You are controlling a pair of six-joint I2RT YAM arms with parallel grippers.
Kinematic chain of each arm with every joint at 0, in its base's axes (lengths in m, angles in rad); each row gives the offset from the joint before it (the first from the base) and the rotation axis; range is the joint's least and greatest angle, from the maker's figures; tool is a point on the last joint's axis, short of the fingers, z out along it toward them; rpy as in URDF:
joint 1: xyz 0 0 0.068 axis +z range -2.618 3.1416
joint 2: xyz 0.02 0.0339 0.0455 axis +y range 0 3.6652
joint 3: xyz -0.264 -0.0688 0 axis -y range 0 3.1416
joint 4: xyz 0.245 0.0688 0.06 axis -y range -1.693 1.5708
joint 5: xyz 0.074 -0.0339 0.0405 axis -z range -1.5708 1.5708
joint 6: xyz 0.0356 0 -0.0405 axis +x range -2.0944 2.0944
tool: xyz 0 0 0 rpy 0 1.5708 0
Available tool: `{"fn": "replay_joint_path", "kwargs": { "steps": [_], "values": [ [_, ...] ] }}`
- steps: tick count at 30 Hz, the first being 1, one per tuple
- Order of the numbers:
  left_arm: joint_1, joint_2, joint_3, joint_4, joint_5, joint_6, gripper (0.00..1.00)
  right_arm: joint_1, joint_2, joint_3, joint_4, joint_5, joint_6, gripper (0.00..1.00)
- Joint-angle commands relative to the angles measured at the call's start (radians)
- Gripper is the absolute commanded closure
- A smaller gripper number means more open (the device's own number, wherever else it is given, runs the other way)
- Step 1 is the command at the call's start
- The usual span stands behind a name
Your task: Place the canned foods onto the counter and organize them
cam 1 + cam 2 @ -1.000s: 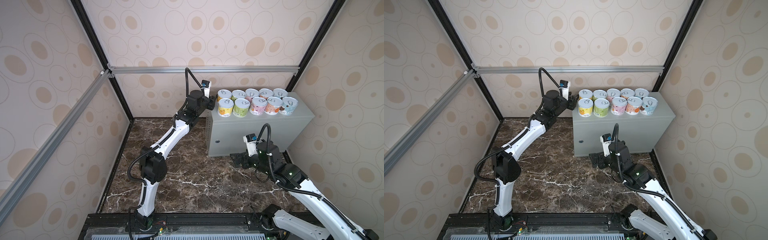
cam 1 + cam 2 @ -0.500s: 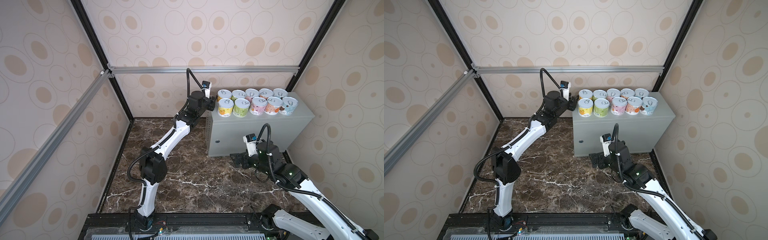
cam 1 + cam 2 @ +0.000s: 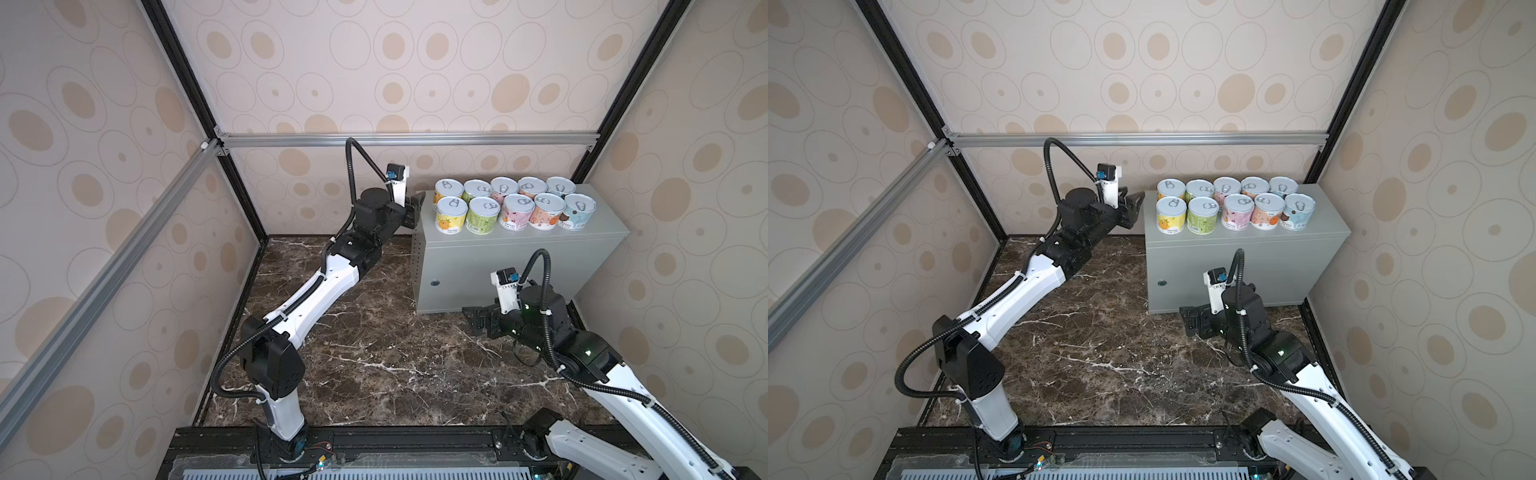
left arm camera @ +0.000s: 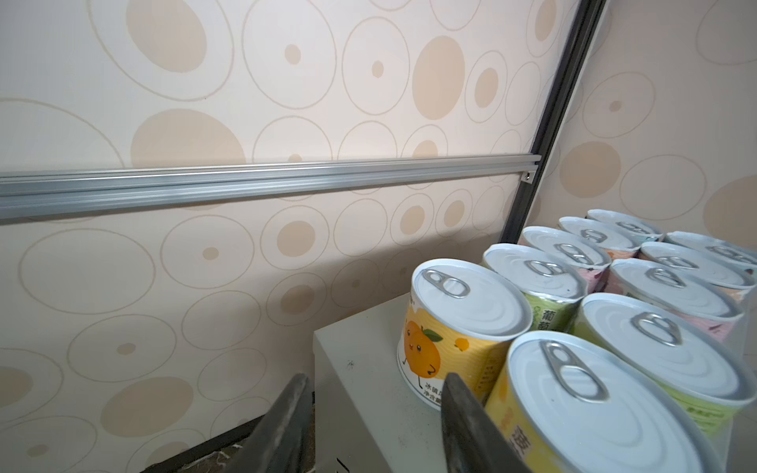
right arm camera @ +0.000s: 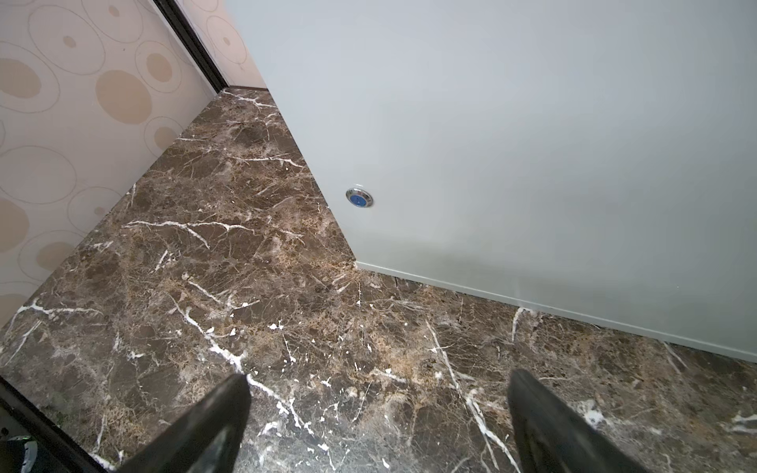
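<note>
Ten cans (image 3: 516, 212) upright on desk (image 3: 498, 270) – two close-packed rows of five. Placing looks done; only tidying or retreat remains for you. Next move: bring left jaws in and nudge front yellow can slightly right. Left jaws part-spread, empty, at desk corner just beside them. Right arm (image 3: 590, 357) low over floor (image 5: 245, 245) – jaws spread wide, empty.

Only Chinese print can be read, in the left wrist view. The far-row green tin (image 4: 547, 311) shows "葡萄" down its label. The near-left yellow tin (image 4: 520, 434) shows "菠". The far-left yellow tin (image 4: 450, 348) carries small lines beginning "冰" and "净含", cut off by a finger. In both top views the label print is too small to read.
</note>
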Motion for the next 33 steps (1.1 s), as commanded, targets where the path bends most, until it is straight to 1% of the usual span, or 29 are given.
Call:
{"fn": "replay_joint_path", "kwargs": {
  "steps": [1, 6, 9, 11, 14, 18, 23, 33],
  "values": [
    [-0.025, -0.042, -0.047, 0.046, 0.001, -0.004, 0.49, -0.003, -0.021, -0.001, -0.026, 0.031, 0.032, 0.00],
    [-0.051, -0.074, -0.106, 0.063, -0.016, -0.002, 0.49, -0.010, -0.034, 0.004, -0.046, 0.099, 0.068, 0.00],
    [-0.061, -0.077, -0.123, 0.072, -0.018, -0.009, 0.49, -0.034, -0.030, 0.014, -0.069, 0.120, 0.086, 0.00],
    [-0.070, -0.072, -0.124, 0.078, -0.018, -0.011, 0.49, -0.062, -0.031, 0.014, -0.082, 0.106, 0.110, 0.01],
    [-0.077, -0.062, -0.126, 0.088, -0.015, -0.020, 0.49, -0.125, -0.063, -0.019, -0.049, 0.027, 0.159, 0.01],
    [-0.077, -0.051, -0.123, 0.097, -0.009, -0.031, 0.49, -0.179, -0.059, -0.038, -0.046, -0.038, 0.172, 0.01],
    [-0.083, -0.032, -0.109, 0.101, -0.003, -0.037, 0.49, -0.194, -0.052, -0.053, -0.034, -0.072, 0.179, 0.01],
    [-0.105, 0.003, -0.085, 0.102, -0.003, -0.037, 0.49, -0.196, -0.039, -0.061, -0.024, -0.088, 0.176, 0.01]
  ]
}}
